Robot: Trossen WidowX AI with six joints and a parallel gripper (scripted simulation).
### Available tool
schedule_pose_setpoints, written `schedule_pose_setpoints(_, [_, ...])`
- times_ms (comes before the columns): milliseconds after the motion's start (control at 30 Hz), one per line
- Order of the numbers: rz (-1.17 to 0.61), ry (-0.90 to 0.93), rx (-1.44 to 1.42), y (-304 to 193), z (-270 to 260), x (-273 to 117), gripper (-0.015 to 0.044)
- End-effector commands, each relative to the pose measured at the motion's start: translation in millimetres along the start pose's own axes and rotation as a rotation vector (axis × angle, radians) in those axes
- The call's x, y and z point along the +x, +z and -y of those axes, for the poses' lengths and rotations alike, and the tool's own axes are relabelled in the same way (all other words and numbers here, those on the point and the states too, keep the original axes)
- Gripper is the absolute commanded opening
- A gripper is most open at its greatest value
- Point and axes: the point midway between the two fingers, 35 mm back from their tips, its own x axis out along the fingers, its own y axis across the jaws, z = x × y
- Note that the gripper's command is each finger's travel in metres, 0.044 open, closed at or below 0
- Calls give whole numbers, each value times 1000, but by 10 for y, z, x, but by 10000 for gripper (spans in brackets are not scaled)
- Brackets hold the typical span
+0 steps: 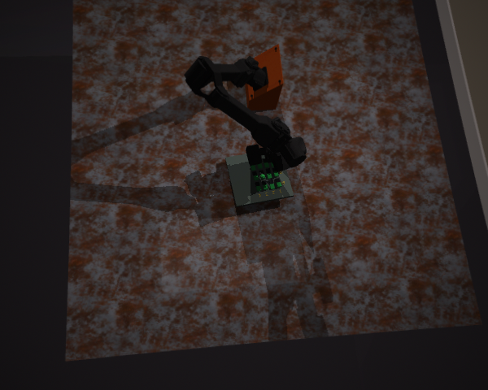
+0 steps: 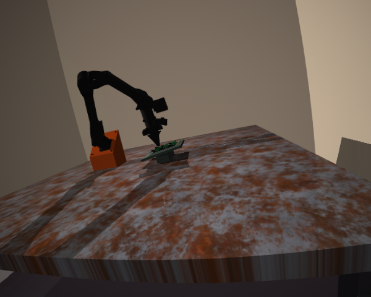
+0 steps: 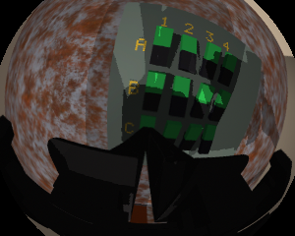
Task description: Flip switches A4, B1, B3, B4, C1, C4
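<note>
Seen from where I stand in the room, the black gripper (image 1: 269, 166) (image 2: 159, 145) (image 3: 147, 132) has its jaws pressed together, the pointed tips meeting with nothing pinched between them, though a thin wedge of space opens farther back toward the wrist. The tips point down at the near side of a grey-green, flat rectangular panel (image 1: 237, 180) (image 2: 149, 157) (image 3: 128, 54), by row C toward columns 1 and 2; whether they touch a switch there, I can't tell. The panel sits tilted on a blocky grey pedestal (image 2: 163, 158), its far edge raised, out in front of the arm's orange, wedge-like base (image 1: 263, 102) (image 2: 104, 163). On its face are three rows of four small rocker switches (image 1: 265, 187) (image 2: 166, 147) (image 3: 163, 36), each showing green and black parts, with yellow-orange printed letters and numbers alongside. The fingers cover part of row C — C1 and C2 are the ones partly masked in the wrist view. Overhead reaches the jointed, matte black arm (image 1: 236, 110) (image 2: 122, 86), and below spreads a tabletop (image 1: 151, 252) (image 2: 227, 207) (image 3: 49, 88) mottled rusty orange and pale grey like weathered stone, crossed by long dark shadows.
</note>
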Motion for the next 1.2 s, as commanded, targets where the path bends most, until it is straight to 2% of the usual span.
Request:
schedule_pose_setpoints(0, [27, 7, 4, 25, -18, -356, 0])
schedule_pose_setpoints(100, [37, 5, 3, -4, -9, -596, 0])
schedule_pose_setpoints(233, [37, 5, 2, -15, 69, -597, 0])
schedule_pose_setpoints(433, [36, 2, 1, -184, 673, -585, 0])
schedule_pose_setpoints(633, [35, 1, 1, -191, 690, -585, 0])
schedule_pose_setpoints(800, [60, 1, 1, -187, 692, -252, 0])
schedule_pose_setpoints(1167, [62, -1, 1, -186, 695, -120, 0])
